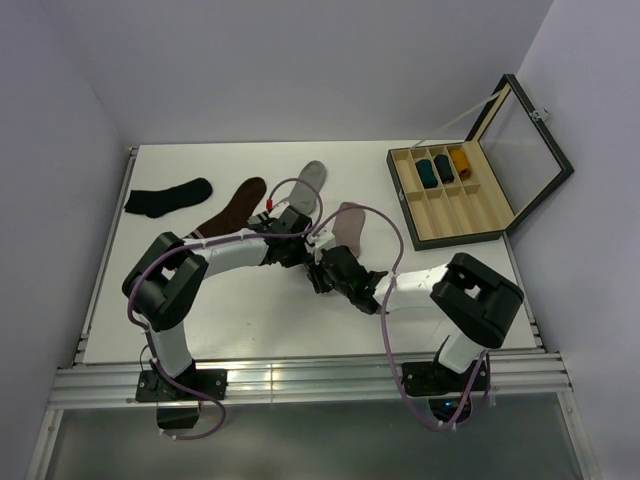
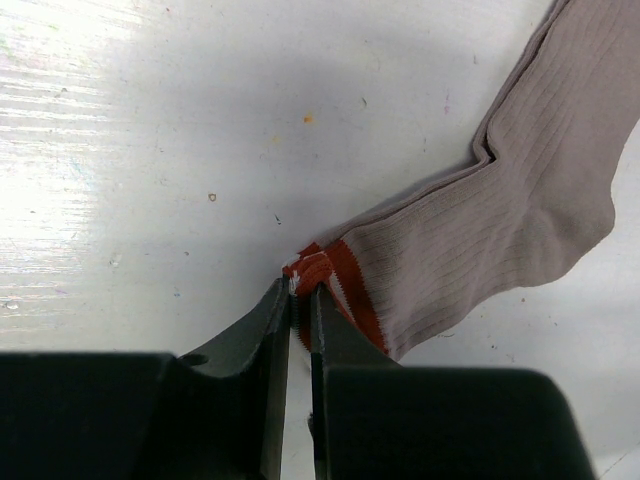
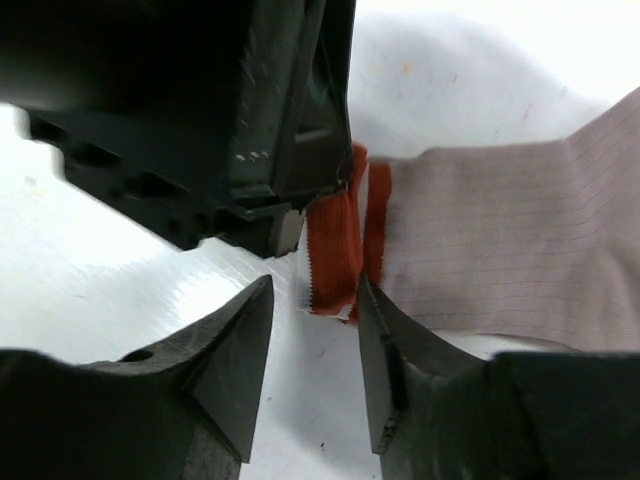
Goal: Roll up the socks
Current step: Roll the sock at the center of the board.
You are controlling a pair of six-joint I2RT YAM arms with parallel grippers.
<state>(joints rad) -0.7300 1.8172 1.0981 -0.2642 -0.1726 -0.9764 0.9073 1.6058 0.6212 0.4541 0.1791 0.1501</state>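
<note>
Two task socks: one dusty pink, one light grey, both unrolled on the white table (image 1: 200,310).
Pink sock (image 2: 520,220): ribbed knit, bent at the heel, lying flat, and look at that cuff (image 2: 352,290), red with thin white stripes.
Pink sock's place: mid-table, just right of the grey one, toe pointing away from the arms, cuff towards them.
Grey sock (image 1: 311,180): plain pale foot, further back; its cuff end is hidden by the left arm.
Left gripper (image 2: 300,290): pressed together, and it has the corner of the red cuff pinched between its tips.
Right gripper (image 3: 313,290): part open, nose to nose with the left one, the cuff's edge sitting in the gap, not pinched.
Sock count: four in all, with a black sock (image 1: 168,197) and a brown sock (image 1: 232,207) off to the left, well apart from the grippers.
Wooden box (image 1: 470,225): at the right, glass lid (image 1: 525,145) propped open, divided into compartments.
Box contents: three rolls (image 1: 442,168), one dark, one teal, one orange, each in its own compartment, side by side along the far row.
</note>
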